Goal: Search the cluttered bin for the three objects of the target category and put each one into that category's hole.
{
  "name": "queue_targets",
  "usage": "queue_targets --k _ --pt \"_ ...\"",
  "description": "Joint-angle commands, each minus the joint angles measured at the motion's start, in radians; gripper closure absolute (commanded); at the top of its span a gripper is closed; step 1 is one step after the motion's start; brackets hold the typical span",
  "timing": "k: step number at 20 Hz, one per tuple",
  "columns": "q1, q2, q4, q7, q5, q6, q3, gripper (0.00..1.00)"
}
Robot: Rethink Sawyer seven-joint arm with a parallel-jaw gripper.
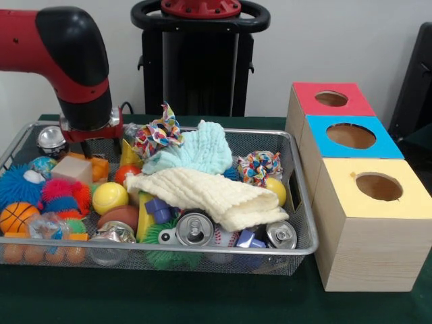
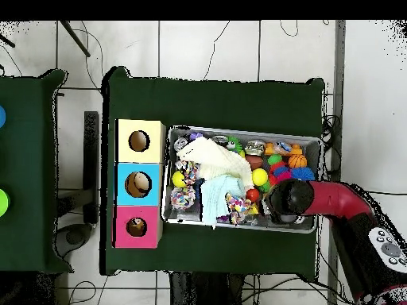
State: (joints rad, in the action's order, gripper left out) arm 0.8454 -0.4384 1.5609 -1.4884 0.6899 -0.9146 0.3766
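Note:
A wire mesh bin (image 1: 305,251) (image 2: 312,141) holds a jumble of toys, cans, cloths and blocks. Three wooden boxes stand beside it, each with a round hole: red top (image 1: 331,99) (image 2: 137,227), blue top (image 1: 351,136) (image 2: 138,184) and yellow top (image 1: 378,187) (image 2: 139,140). My gripper (image 1: 88,148) (image 2: 280,202) hangs low inside the bin's far left corner in the front view, just above a tan block (image 1: 71,169) and beside an orange block (image 1: 100,167). A silver can (image 1: 51,139) stands left of it. I see nothing held.
A cream cloth (image 1: 216,196) and a light blue cloth (image 1: 196,152) cover the bin's middle. Around them lie two cans (image 1: 194,229) (image 1: 280,234), yellow balls (image 1: 110,197) (image 1: 275,191), a small basketball (image 1: 17,216), rope toys (image 1: 158,135) (image 1: 260,165) and spiky balls (image 1: 64,192).

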Motion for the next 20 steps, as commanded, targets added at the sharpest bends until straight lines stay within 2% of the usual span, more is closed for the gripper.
queue_targets --k 1,7,20 --pt "-0.069 0.106 -0.209 0.054 0.019 0.228 0.145 0.0" --pt "-0.083 0.088 -0.189 0.014 0.013 0.244 0.125 0.0" --pt "-0.099 0.056 -0.1 -0.117 0.022 0.352 0.07 0.0"
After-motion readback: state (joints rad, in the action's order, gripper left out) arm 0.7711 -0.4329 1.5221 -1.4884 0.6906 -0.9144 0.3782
